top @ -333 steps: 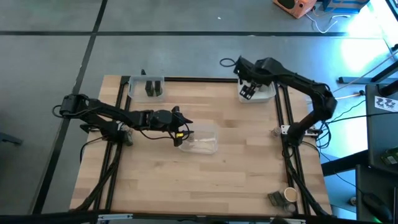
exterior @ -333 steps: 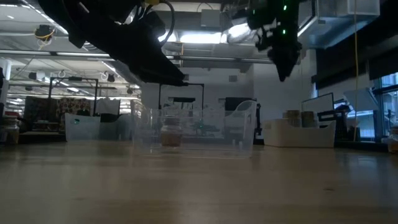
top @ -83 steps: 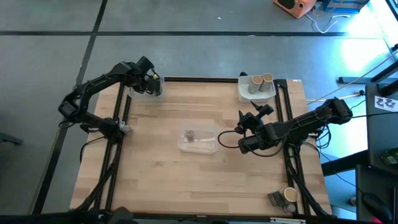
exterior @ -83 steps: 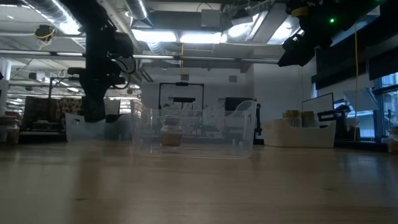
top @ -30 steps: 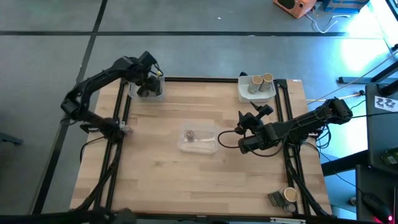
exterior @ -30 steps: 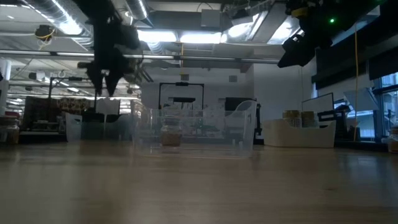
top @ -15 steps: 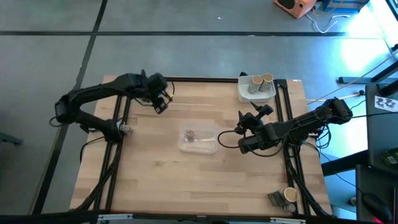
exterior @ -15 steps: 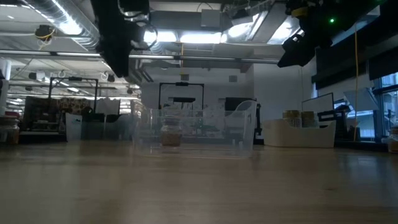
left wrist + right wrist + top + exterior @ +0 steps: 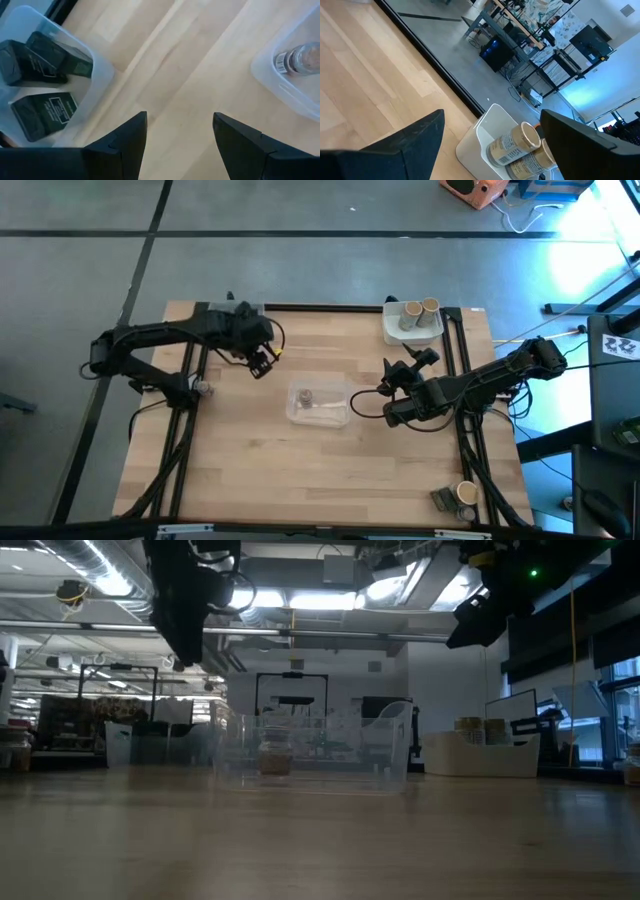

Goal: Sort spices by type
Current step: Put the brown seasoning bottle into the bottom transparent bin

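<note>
My left gripper [image 9: 262, 366] hangs open and empty above bare wood, between the far-left clear tray [image 9: 95, 80] and the middle clear tray [image 9: 335, 412]. Three dark blocky spices [image 9: 42, 75] lie in the far-left tray. A single small jar [image 9: 306, 396] stands in the middle tray. Two tan cylinders [image 9: 420, 310] stand in the white tray [image 9: 400, 332] at the far right. My right gripper [image 9: 405, 372] waits open and empty above the table, right of the middle tray.
A tan cylinder [image 9: 465, 493] and a dark object [image 9: 443, 499] sit at the near right corner. Black frame rails [image 9: 458, 360] run along the table's left, right and far edges. Bare wood [image 9: 300, 470] lies on the near side of the middle tray.
My left gripper has swung away from the far-left tray, toward the table's right and near edges, and now hangs closer to the middle tray. It has rolled as it went and stays open with nothing in it.
</note>
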You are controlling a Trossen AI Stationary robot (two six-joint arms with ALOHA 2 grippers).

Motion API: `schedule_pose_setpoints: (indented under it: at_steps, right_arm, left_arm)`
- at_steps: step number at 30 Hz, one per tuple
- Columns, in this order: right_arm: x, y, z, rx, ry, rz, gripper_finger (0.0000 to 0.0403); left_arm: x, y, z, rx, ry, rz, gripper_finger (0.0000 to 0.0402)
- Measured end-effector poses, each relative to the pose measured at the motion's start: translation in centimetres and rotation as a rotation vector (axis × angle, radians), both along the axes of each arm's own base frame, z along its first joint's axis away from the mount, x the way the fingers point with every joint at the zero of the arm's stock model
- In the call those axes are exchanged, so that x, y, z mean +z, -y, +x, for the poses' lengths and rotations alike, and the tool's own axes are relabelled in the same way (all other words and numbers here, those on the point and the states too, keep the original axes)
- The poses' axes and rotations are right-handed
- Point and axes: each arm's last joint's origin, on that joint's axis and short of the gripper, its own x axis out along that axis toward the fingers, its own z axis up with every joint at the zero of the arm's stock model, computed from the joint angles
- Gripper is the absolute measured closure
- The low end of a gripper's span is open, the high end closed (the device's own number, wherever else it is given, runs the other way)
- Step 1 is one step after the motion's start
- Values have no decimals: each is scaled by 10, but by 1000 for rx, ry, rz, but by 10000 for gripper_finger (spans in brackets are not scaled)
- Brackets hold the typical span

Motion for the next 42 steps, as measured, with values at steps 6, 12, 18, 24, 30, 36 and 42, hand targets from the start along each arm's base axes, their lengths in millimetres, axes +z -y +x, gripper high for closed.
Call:
schedule_pose_setpoints:
  at_steps: [6, 12, 18, 24, 30, 36, 42]
  right_arm:
    - [0, 0, 0, -1, 4, -4, 75]
    - [1, 0, 1, -2, 16, -11, 75]
    - [1, 0, 1, -2, 16, -10, 75]
    - [1, 0, 1, -2, 27, -7, 75]
    - [1, -1, 2, -1, 31, -7, 75]
    - [1, -1, 2, -2, 37, -8, 75]
    - [1, -1, 3, -3, 45, -20, 75]
  left_arm:
    - [-2, -9, -4, 1, -32, -19, 181]
    - [-3, -14, -6, -10, -17, -96, 128]
    - [-11, -5, -23, 46, -192, -171, 112]
    - [-38, 15, -37, 39, -386, -222, 119]
    - [-66, 28, -49, 35, -514, -241, 120]
    - [-92, 33, -65, 24, -633, -262, 121]
    - [-108, 34, -76, -16, -696, -259, 121]
